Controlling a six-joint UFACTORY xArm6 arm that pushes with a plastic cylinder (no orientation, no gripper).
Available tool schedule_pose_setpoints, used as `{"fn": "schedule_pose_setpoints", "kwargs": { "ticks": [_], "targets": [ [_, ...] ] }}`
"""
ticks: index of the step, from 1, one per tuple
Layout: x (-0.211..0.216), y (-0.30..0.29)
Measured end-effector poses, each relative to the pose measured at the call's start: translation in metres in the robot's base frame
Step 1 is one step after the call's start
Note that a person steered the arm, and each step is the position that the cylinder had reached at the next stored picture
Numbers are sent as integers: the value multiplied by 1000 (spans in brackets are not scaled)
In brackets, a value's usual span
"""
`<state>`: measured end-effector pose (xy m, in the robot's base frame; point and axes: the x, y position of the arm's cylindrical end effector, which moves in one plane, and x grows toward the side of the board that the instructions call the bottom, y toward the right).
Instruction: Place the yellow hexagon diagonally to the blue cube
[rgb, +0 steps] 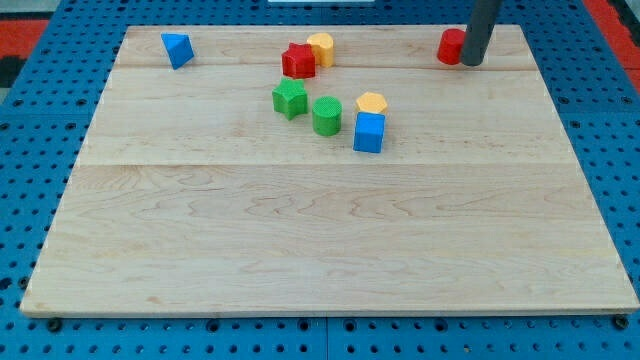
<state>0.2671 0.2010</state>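
Observation:
The yellow hexagon (371, 102) lies just above the blue cube (368, 132), touching its top edge, right of the board's middle in the upper half. My tip (469, 62) is at the view's top right, far from both. It stands right beside a red block (451, 46), which it partly hides.
A green cylinder (326, 115) and a green star-like block (290, 98) lie left of the cube. A red star-like block (298, 61) and a yellow heart-shaped block sit above them. A blue triangular block (177, 49) is at the top left. The wooden board (320, 240) rests on blue pegboard.

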Motion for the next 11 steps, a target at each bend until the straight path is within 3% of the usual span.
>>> {"fn": "schedule_pose_setpoints", "kwargs": {
  "ticks": [1, 3, 5, 7, 8, 9, 11],
  "targets": [
    [2, -9],
    [14, -105],
    [16, -124],
    [57, -217],
    [58, -255],
    [59, -232],
    [71, -89]
  ]
}}
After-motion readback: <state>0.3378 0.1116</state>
